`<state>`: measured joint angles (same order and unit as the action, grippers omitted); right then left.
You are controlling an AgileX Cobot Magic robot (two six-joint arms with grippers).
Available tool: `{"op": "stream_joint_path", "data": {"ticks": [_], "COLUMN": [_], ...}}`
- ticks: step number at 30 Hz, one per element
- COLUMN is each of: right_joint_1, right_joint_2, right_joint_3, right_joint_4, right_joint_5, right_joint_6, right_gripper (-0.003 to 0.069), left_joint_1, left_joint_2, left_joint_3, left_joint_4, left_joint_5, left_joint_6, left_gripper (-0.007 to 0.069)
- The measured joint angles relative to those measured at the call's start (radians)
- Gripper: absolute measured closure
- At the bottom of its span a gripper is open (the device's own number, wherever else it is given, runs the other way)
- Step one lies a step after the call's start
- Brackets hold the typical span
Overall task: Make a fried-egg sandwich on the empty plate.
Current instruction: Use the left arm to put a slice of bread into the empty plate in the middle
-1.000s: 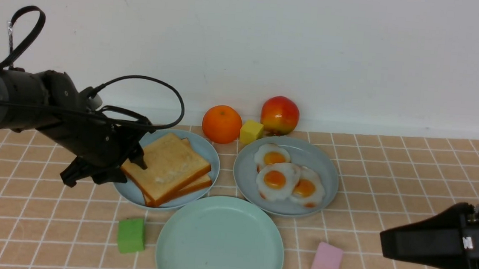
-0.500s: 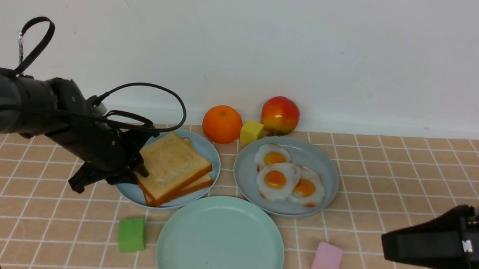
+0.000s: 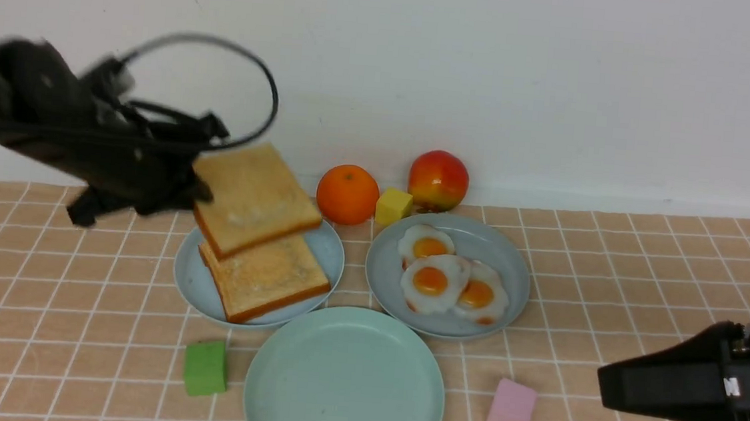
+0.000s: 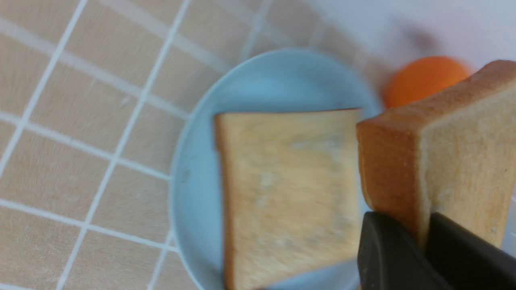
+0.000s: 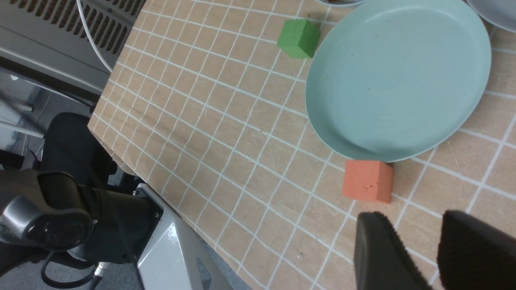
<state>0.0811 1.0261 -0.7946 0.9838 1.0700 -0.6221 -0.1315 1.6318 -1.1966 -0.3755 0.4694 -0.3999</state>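
Top toast slice (image 3: 255, 198) now lifted clear of sky-blue plate (image 3: 192, 283) — pinched at one edge by left fingers (image 4: 387, 253), tilted above second slice (image 3: 269, 279) left on that plate. Front view blurred, likely mid-lift. Mint-green plate (image 3: 345, 375), just in front of sky-blue plate, bare — next stop. Right fingers (image 5: 379, 249) apart, empty.

The pale mint-green plate (image 5: 397, 80) sits on the tan tiled desk (image 5: 225, 133). A green cube (image 5: 299, 38) lies near its rim and a salmon cube (image 5: 367, 180) just beside it. High above the desk, the right gripper (image 5: 417, 225) hangs with its dark fingers (image 5: 379, 249) apart.
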Motion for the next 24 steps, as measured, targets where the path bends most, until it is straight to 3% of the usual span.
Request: {"op": "stream_joint_path", "data": {"ticks": [5,10,14,19,24], "right_joint_1": [0.0,0.0,0.0,0.0,0.0], "right_joint_2": [0.0,0.0,0.0,0.0,0.0], "right_joint_3": [0.0,0.0,0.0,0.0,0.0], "right_joint_4": [0.0,0.0,0.0,0.0,-0.003], "right_joint_5": [0.0,-0.003,-0.015,-0.032,-0.026], "right_joint_6": [0.0,0.0,0.0,0.0,0.0], "right_gripper": [0.0417,0.0417,0.0417,0.0417,0.0417], "left_joint_1": [0.0,-0.001,-0.042,-0.169,-0.218], "left_joint_2": [-0.077,-0.073,-0.026,0.077,0.174], "left_joint_3": [0.0,0.036,0.115,0.156,0.158], "left_joint_4": [-0.003,-0.104,-0.223,-0.364,-0.393], "left_joint_5": [0.077,0.19,0.188,0.157,0.083], "left_joint_6": [0.068,0.196,0.347,0.594,0.616], "left_gripper": [0.0544,0.0545,0.0545,0.0547,0.0548]}}
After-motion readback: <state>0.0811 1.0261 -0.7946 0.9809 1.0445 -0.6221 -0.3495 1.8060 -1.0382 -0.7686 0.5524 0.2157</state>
